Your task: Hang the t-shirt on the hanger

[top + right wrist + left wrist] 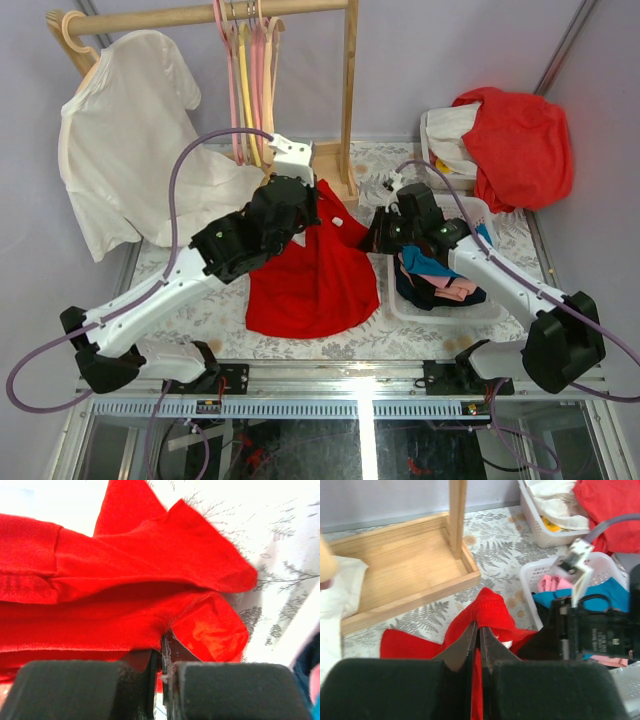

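The red t-shirt (315, 275) is held up over the fern-patterned table in the middle, its white label (338, 222) showing near the collar. My left gripper (305, 215) is shut on its collar edge; in the left wrist view the jaws (480, 627) pinch a raised fold of the t-shirt (492, 607). My right gripper (375, 235) is shut on the shirt's right edge; in the right wrist view it (162, 640) clamps the t-shirt (125, 580). A pale wooden hanger (276, 45) hangs free on the rail beside pink and yellow ones.
A white t-shirt (130, 140) hangs on another wooden hanger (72, 30) at the back left. The rack's post (349, 100) and base tray (395, 575) stand behind the shirt. A white basket (400, 310) of clothes sits right. A red-orange garment (520, 140) fills the back-right basket.
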{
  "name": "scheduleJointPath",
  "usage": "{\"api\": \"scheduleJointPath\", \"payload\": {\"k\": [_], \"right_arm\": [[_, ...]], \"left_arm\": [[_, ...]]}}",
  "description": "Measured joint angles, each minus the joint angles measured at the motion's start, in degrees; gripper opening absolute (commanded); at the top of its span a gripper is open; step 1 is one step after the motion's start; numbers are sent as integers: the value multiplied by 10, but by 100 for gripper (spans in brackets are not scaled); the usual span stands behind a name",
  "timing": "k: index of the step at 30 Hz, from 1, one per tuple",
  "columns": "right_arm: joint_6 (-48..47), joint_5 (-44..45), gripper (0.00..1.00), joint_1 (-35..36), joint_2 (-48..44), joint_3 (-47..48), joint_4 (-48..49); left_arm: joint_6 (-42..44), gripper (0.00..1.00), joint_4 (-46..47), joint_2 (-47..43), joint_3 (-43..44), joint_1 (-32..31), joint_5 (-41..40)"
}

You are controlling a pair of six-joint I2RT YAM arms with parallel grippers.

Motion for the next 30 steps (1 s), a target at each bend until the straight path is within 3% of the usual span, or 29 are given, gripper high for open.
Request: {"api": "scheduleJointPath", "payload": {"k": [7, 11, 15, 19, 25, 30], "right_arm": [[-30, 73, 0, 1, -7, 141, -82], [-44, 78, 0, 2, -3, 262, -102], [-51, 70, 0, 13, -12, 320, -101], [-44, 24, 0, 31, -56, 296, -88], [4, -92, 0, 59, -165, 186, -14], [49, -153, 0, 64, -226, 135, 38]], "left_arm": [[5, 0, -53, -56, 25, 32, -48], [9, 0, -66, -75, 68, 46, -76], [12, 0, -70, -94, 110, 47, -92], [12, 0, -73, -121, 135, 47, -91], [11, 0, -73, -148, 148, 47, -61], [11, 0, -69, -128, 177, 47, -36]]}}
